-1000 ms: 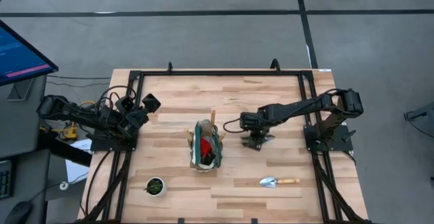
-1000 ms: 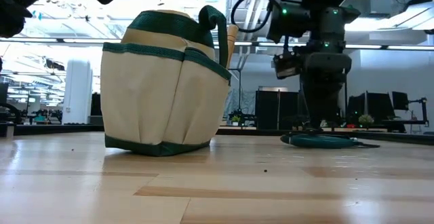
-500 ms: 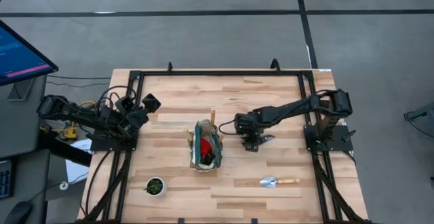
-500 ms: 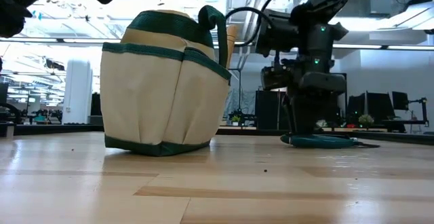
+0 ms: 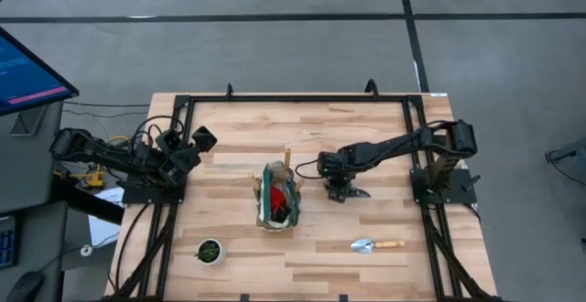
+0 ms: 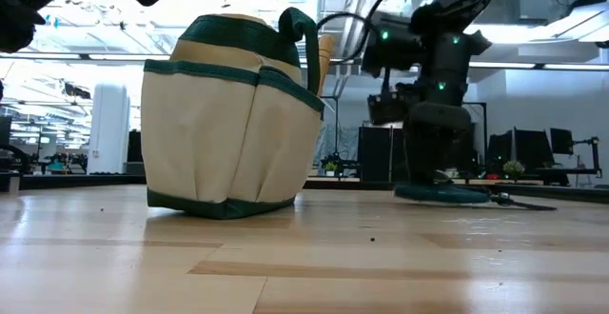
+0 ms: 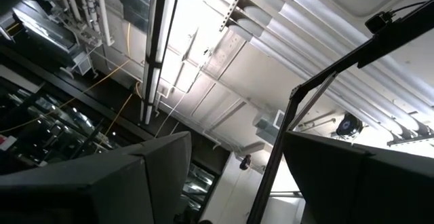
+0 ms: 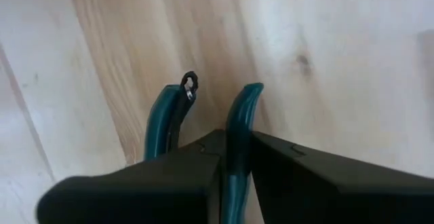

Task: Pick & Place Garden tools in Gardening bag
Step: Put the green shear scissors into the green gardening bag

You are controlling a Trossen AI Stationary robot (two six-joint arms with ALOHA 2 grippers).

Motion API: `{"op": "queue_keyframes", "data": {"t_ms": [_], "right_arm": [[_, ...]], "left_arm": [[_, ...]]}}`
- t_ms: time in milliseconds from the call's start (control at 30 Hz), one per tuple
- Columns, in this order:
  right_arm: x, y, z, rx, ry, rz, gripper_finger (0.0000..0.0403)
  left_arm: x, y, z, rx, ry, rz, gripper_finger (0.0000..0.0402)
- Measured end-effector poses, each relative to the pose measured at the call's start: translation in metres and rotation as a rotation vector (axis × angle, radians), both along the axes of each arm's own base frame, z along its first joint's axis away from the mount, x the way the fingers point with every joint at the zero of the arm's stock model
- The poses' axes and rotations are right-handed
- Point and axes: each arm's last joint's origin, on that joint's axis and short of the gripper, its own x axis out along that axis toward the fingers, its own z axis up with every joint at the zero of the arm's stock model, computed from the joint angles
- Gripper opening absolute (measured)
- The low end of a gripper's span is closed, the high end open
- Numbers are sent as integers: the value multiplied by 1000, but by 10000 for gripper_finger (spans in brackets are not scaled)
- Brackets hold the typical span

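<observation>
Tools lie in 3 places on the pale wooden slatted table (image 5: 311, 247). A small soft fabric gardening bag (image 5: 277, 197), cream with dark green trim and handles, stands upright near the table's middle, with a red-and-black item (image 5: 277, 199) showing in its open top and a light wooden handle (image 5: 287, 158) sticking up at its far end. In the low view the same bag (image 6: 228, 119) fills the left half, its outer pockets facing the camera.

Just to the right of the bag, the right hand (image 5: 337, 190) is down at the table surface. Its wrist view shows its 2 dark fingers (image 8: 298, 176) closed narrowly on one of 2 curved teal-green handles of a small garden tool (image 8: 237, 125) lying flat on the wood; the other teal handle, with a small black loop at its tip, lies free just beside the grip. In the low view this tool (image 6: 447, 194) rests on the table under the arm.

A small trowel with a silver metal head and light wooden handle (image 5: 375, 244) lies well apart near the front right. A small round white pot with green in it (image 5: 210, 251) sits at the front left.

The left hand (image 5: 200, 140) waits at the table's left edge, raised, fingers spread wide, holding nothing.
</observation>
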Motion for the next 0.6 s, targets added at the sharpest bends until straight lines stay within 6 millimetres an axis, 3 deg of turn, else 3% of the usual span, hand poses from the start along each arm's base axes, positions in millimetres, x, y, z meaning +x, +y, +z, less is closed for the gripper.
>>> {"op": "queue_keyframes", "data": {"t_ms": [133, 333, 467, 600], "right_arm": [[-2, 3, 32, -30, -141, -81, 34], [-22, 23, 87, -116, -359, -255, 34], [-33, 28, 120, -229, -584, -435, 34], [-31, 26, 149, -290, -835, -520, 34]], "left_arm": [[0, 0, 0, -16, -3, -18, 223], [0, 0, 0, -18, -3, -20, 222], [0, 0, 0, -18, -3, -20, 222], [0, 0, 0, -18, -4, -20, 220]]}}
